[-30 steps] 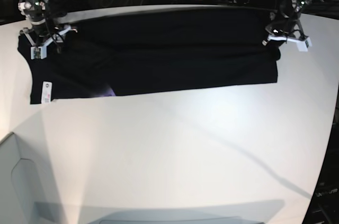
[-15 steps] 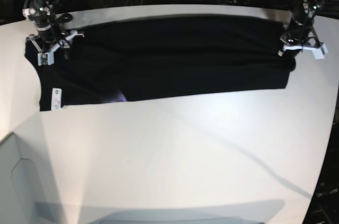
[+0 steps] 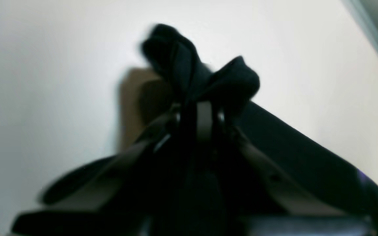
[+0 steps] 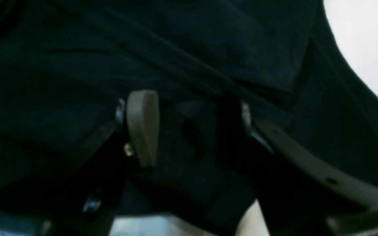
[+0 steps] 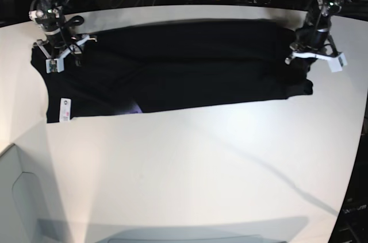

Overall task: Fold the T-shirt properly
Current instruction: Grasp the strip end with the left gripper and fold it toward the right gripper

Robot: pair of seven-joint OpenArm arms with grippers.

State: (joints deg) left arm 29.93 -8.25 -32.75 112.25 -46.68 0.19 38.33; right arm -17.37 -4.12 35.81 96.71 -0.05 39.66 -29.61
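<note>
Black arms, white-tipped claw (image 5: 312, 59) brackets

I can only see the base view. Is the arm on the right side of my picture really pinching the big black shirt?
Observer: Yes. In the left wrist view, the left arm's fingers are pressed together on a bunched-up bit of the plain black cloth T-shirt. The bunch pokes out past the fingertips.
Operator: And the other arm? It's so tiny in my picture!
Observer: In the right wrist view, the right arm's fingers stand wide apart. Black cloth fills the gap between them, but it's too dark and blurry to tell whether they are squeezing it.
</note>
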